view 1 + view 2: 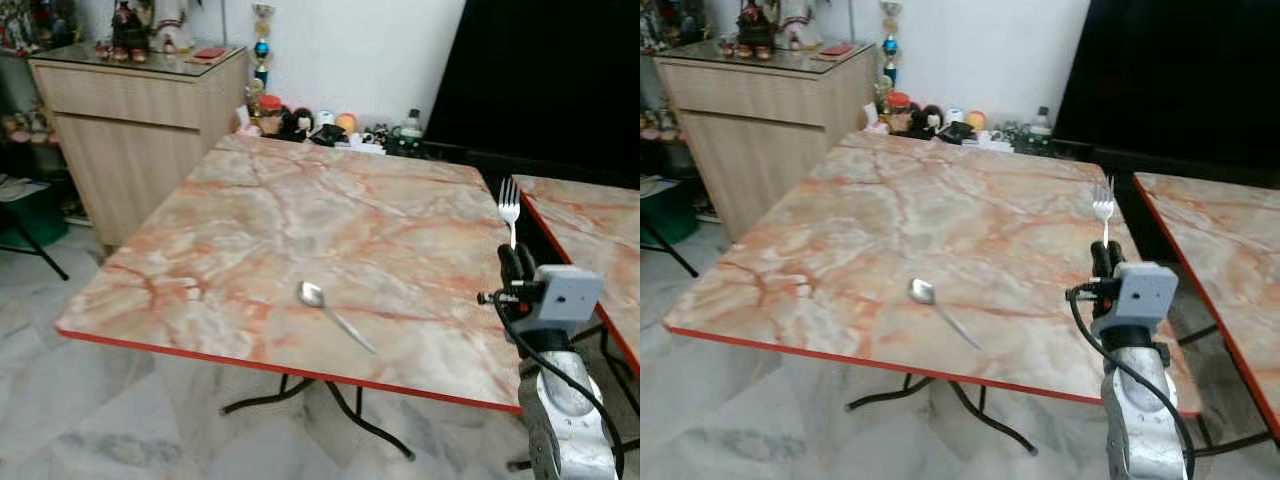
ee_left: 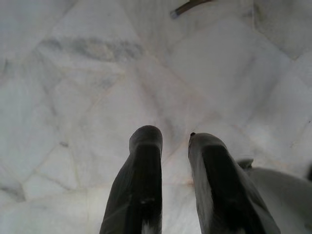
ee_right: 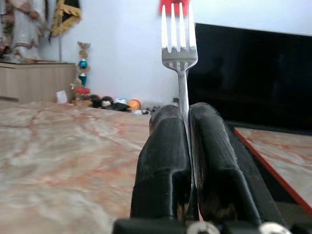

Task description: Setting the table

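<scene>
One table [image 1: 300, 230] spreads left of the right gripper [image 1: 516, 262], at its right edge. The gripper is clamped on the fork [image 1: 509, 210]: long axis upright, tines up, handle pinched between the fingers. Spoon [image 1: 333, 315] lies well left, bowl away. Left gripper [image 2: 173, 161] hangs over floor, fingers slightly apart.

My two eyes look forward and down at the marble tabletop [image 1: 330, 230] from close by. Both see the same tabletop, the right eye from a bit further right. My left wrist camera looks down at a slant at the floor [image 2: 87, 87]. My right wrist camera looks low across the tabletop toward the wall [image 3: 122, 44].
</scene>
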Robot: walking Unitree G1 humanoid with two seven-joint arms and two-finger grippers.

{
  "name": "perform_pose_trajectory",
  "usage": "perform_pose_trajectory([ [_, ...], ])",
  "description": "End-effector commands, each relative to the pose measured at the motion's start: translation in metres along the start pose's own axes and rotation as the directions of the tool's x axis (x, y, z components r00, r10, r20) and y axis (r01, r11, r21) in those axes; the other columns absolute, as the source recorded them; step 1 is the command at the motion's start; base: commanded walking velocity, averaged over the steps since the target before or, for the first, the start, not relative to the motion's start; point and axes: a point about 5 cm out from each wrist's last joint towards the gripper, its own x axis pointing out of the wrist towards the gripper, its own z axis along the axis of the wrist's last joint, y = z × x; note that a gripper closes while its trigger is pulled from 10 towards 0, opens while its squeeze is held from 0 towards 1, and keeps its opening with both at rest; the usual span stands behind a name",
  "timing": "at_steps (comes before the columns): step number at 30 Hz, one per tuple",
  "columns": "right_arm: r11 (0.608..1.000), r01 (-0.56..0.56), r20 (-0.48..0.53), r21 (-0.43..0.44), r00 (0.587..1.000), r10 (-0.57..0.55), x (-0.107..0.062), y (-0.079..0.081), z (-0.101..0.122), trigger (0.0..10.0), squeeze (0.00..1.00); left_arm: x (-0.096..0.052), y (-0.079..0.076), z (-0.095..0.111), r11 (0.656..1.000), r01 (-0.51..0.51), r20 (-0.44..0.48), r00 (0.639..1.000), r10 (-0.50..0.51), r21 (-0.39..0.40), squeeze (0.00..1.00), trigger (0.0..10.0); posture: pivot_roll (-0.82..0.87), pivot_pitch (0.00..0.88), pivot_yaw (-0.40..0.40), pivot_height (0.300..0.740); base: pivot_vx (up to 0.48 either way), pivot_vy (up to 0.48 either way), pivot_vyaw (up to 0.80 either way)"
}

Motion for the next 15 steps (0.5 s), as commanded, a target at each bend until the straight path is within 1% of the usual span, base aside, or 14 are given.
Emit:
perform_pose_trajectory([
  [1, 0.999, 0.038, -0.005, -0.012, 0.999, -0.038, -0.002, -0.008, -0.001, 10.0, 0.0, 0.0, -0.006, -0.004, 1.0, 0.026, -0.012, 1.0, -0.025, 0.006, 0.0, 10.0, -0.03, 0.002, -0.014, 0.74, 0.0, -0.439, 0.0],
  [6, 0.998, 0.067, -0.003, 0.005, 0.998, -0.067, -0.004, -0.009, -0.003, 10.0, 0.0, -0.001, 0.0, -0.003, 1.0, 0.02, -0.015, 1.0, -0.019, 0.019, 0.0, 10.0, -0.01, 0.007, 0.007, 0.74, 0.0, -0.44, 0.0],
  [10, 0.997, 0.077, -0.008, 0.023, 0.997, -0.077, -0.004, -0.006, -0.006, 10.0, 0.0, 0.0, 0.004, 0.001, 1.0, 0.014, -0.007, 1.0, -0.014, 0.022, 0.0, 10.0, 0.0, 0.007, 0.024, 0.74, 0.0, -0.44, 0.0],
  [12, 0.997, 0.076, -0.006, 0.033, 0.997, -0.076, -0.004, -0.002, -0.008, 10.0, 0.0, 0.0, 0.007, 0.003, 0.999, 0.011, -0.001, 1.0, -0.011, 0.031, 0.0, 10.0, 0.0, 0.004, 0.031, 0.74, 0.0, -0.439, 0.0],
  [15, 0.996, 0.081, -0.001, 0.038, 0.997, -0.081, -0.004, 0.0, -0.008, 10.0, 0.0, 0.0, 0.011, 0.005, 0.999, 0.003, 0.003, 1.0, -0.003, 0.033, 0.0, 10.0, 0.0, 0.005, 0.035, 0.74, 0.0, -0.44, 0.0],
])
